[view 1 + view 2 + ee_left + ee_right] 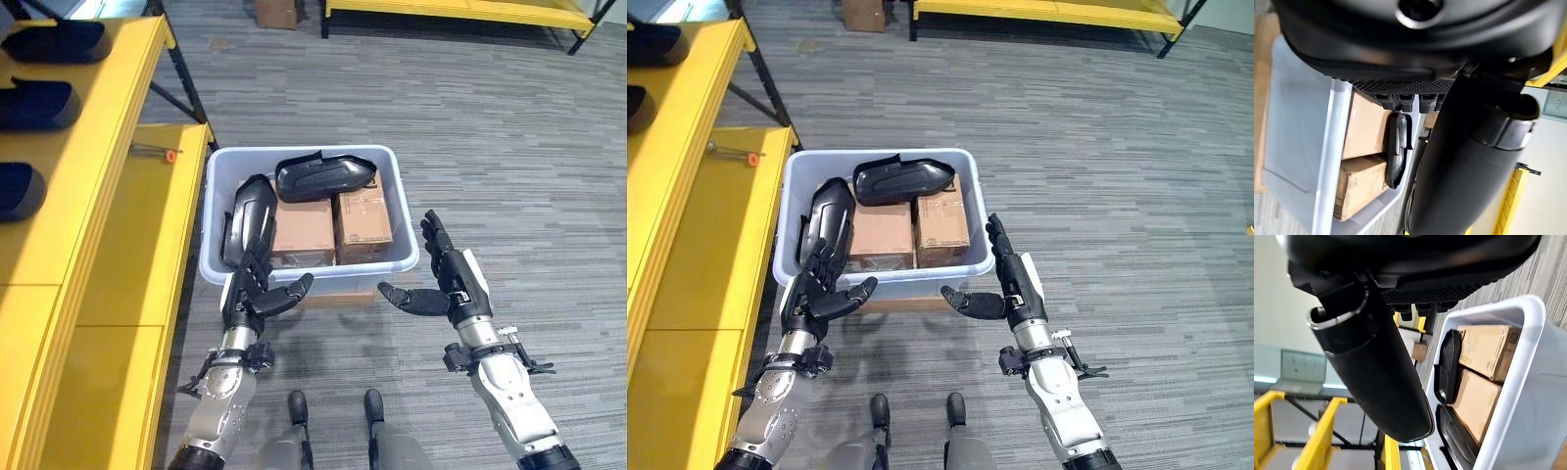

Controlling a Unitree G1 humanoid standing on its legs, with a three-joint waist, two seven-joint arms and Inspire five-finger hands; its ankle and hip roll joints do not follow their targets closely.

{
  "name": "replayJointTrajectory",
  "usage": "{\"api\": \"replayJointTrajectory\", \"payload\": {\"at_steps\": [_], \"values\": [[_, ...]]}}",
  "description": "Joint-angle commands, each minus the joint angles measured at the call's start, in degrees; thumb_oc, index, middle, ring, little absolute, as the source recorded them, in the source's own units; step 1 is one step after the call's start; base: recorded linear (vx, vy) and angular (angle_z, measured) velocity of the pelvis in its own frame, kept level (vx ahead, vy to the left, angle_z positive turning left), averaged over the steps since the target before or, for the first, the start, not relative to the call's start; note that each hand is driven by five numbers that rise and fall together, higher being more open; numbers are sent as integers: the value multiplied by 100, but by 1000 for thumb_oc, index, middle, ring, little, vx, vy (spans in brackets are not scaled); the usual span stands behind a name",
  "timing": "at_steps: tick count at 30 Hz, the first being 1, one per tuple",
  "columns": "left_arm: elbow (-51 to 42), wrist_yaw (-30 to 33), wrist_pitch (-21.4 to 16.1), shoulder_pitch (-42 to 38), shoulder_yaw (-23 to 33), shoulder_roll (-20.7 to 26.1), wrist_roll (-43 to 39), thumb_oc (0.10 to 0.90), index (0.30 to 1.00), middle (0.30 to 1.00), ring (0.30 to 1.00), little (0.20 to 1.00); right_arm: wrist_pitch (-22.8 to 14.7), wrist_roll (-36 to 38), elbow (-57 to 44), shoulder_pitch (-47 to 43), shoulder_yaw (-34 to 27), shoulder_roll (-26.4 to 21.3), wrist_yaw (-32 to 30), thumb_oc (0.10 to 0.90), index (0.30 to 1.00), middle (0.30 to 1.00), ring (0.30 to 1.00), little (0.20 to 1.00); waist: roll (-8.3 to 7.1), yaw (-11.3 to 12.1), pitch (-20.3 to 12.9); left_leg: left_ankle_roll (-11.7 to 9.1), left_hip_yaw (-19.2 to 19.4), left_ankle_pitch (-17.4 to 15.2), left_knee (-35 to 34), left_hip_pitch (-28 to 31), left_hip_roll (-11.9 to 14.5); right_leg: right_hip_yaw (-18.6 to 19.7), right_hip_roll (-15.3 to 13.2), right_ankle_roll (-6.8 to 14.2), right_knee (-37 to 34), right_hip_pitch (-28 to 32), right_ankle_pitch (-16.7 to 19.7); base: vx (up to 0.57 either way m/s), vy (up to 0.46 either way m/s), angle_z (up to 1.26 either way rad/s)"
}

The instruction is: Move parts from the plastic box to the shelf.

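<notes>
The plastic box [217, 176] sits on a cardboard box just beside the yellow shelf [147, 255], close enough that a part lifted out needs only a short swing to the robot's left. Inside, two cardboard cartons [333, 230] lie side by side and prop up the parts — one black moulded cover [325, 175] lies across their far ends, and a second black cover [249, 217] leans on edge against the box's left wall. Three more dark parts [39, 103] already rest on the shelf's upper level, so the job looks partly done.

Both hands hang at the near rim, empty. The left hand [253, 292] has its fingers straight and raised toward the leaning cover, thumb spread out — likely the next pick. The right hand [453, 276] is likewise spread wide near the box's near right corner, holding nothing.
</notes>
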Motion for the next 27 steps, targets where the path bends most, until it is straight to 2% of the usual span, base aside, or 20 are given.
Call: {"api": "replayJointTrajectory", "payload": {"at_steps": [1, 2, 3, 4, 6, 9, 11, 13, 18, 22, 27], "values": [[-659, -124, -544, -334, 78, 383, -14, 900, 1000, 1000, 1000, 1000, -537, -168, -647, -491, -88, 6, -91, 900, 1000, 1000, 1000, 1000, -98, 64, -192, -77, -222, -519, 391, -161, 321, -296, -508, 237, 210, 301, 473, 62, -105, 16], [-695, -95, -554, -389, 120, 461, -18, 900, 1000, 1000, 1000, 1000, -535, -208, -619, -665, -53, 16, -149, 900, 1000, 1000, 1000, 1000, -116, 131, -158, -193, -166, -577, 355, -92, 489, -768, -914, 230, -519, 309, 605, 67, -159, 0], [-688, -49, -565, -432, 148, 481, -16, 900, 1000, 1000, 1000, 1000, -525, -263, -597, -798, 2, 12, -183, 900, 1000, 1000, 1000, 1000, -142, 176, -90, -259, -117, -616, 390, -63, 588, -1040, -1102, 272, -788, 224, 762, 66, -233, -20], [-667, -9, -566, -436, 177, 487, -1, 900, 1000, 1000, 1000, 1000, -517, -342, -598, -884, 37, 1, -211, 900, 1000, 1000, 1000, 1000, -196, 191, -11, -312, -123, -662, 484, -30, 664, -1086, -1211, 305, -907, 211, 920, 46, -197, -52], [-631, -39, -557, -423, 180, 475, -6, 900, 1000, 1000, 1000, 1000, -507, -398, -679, -809, -25, -79, -164, 900, 1000, 1000, 1000, 1000, -346, 198, 12, -372, -191, -681, 575, -57, 610, -941, -1166, 335, -1127, 469, 889, 57, -153, -36], [-622, -50, -561, -387, 176, 341, -57, 900, 1000, 1000, 1000, 1000, -484, -447, -675, -940, -70, -200, -174, 900, 1000, 1000, 1000, 1000, -475, 241, -137, -509, -218, -555, 468, -102, 632, -1206, -1122, 441, -1312, 606, 986, 41, -139, 54], [-639, -47, -553, -367, 183, 303, -90, 900, 1000, 1000, 1000, 1000, -491, -430, -689, -968, -81, -234, -188, 900, 1000, 1000, 1000, 1000, -473, 233, -163, -531, -245, -516, 439, -125, 664, -1223, -1085, 421, -1331, 636, 941, 16, -110, 25], [-683, -70, -518, -340, 170, 240, -173, 900, 1000, 1000, 1000, 1000, -505, -375, -717, -1123, -94, -316, -187, 900, 1000, 1000, 1000, 1000, -440, 234, -183, -613, -359, -393, 371, -210, 795, -1304, -941, 334, -1356, 692, 720, 13, -176, 4], [-830, -139, -444, -214, 139, 232, -191, 900, 1000, 1000, 1000, 1000, -498, -408, -735, -1571, 10, -439, -269, 900, 1000, 1000, 1000, 1000, -351, 292, -79, -737, -472, -203, 202, -288, 979, -1425, -769, 211, -1326, 675, 429, -7, -132, 5], [-978, -119, -462, -155, 149, 247, -276, 900, 1000, 1000, 1000, 1000, -422, -815, -596, -2799, 417, -581, -549, 900, 1000, 1000, 1000, 1000, -215, 454, 217, -833, -467, 6, -15, -388, 1114, -1439, -650, 153, -1233, 426, 373, -47, -99, 4], [-1001, -73, -468, -189, 73, 203, -316, 900, 1000, 1000, 1000, 1000, -314, -1077, -380, -3521, 659, -678, -692, 900, 1000, 1000, 1000, 1000, -188, 523, 314, -846, -440, 81, -112, -433, 1149, -1408, -615, 135, -1221, 309, 374, -5, -9, 2]]}}
